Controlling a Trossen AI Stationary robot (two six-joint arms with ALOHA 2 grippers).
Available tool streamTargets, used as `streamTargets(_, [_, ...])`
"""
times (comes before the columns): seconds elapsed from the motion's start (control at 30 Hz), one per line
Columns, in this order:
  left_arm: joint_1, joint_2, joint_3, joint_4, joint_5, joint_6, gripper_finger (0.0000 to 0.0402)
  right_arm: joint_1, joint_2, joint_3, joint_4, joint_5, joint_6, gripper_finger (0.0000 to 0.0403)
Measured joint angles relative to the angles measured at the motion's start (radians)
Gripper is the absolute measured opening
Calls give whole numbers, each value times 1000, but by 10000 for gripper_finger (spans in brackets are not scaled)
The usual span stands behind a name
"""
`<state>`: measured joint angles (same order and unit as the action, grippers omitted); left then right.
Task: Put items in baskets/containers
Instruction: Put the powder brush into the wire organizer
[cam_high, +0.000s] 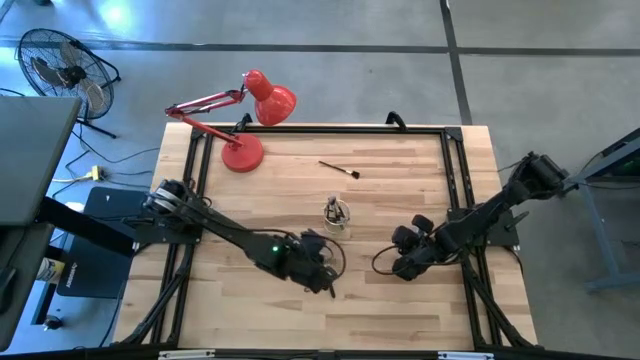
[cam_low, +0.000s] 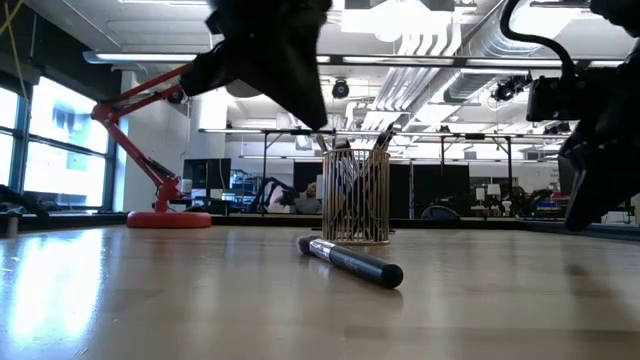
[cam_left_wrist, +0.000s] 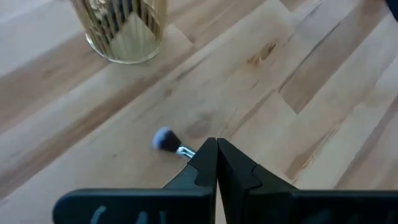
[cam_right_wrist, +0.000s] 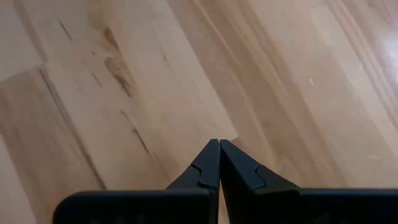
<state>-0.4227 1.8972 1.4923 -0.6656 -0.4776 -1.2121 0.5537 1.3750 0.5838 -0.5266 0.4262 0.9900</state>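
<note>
Though the left claw (cam_left_wrist: 216, 152) sits bottom centre in its own wrist view, pinched fully closed, it has hold of nothing. A brush (cam_left_wrist: 166, 139) lies on the table under it, only the grey bristle tip and pale metal collar peeking out left of the fingers. The level view shows that brush flat on the wood at centre, with the arm's dark bulk up in the upper left.

Farther out, at the upper left of the wrist view, stands the gold wire cup (cam_left_wrist: 121, 28), with several handles already in it. A second brush (cam_high: 339, 169) lies above the cup in the overhead view.

The step in hand looks like a pick-up not yet made. Next, I judge, the claw must open, drop astride the thin handle and close squarely (it could roll away).

The right claw (cam_right_wrist: 219, 155) waits lower right of the cup, closed and empty.
</note>
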Motion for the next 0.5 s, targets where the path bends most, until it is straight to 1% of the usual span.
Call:
streamTargets(0.17, [33, 50, 13, -15, 101, -19, 7, -1, 0, 0, -2, 5, -22, 2])
streamTargets(0.33, [55, 84, 11, -72, 124, -71, 24, -1, 0, 0, -1, 21, -30, 3])
streamTargets(0.5, [91, 128, 11, -60, 171, -76, 47, -1, 0, 0, -2, 36, -30, 3])
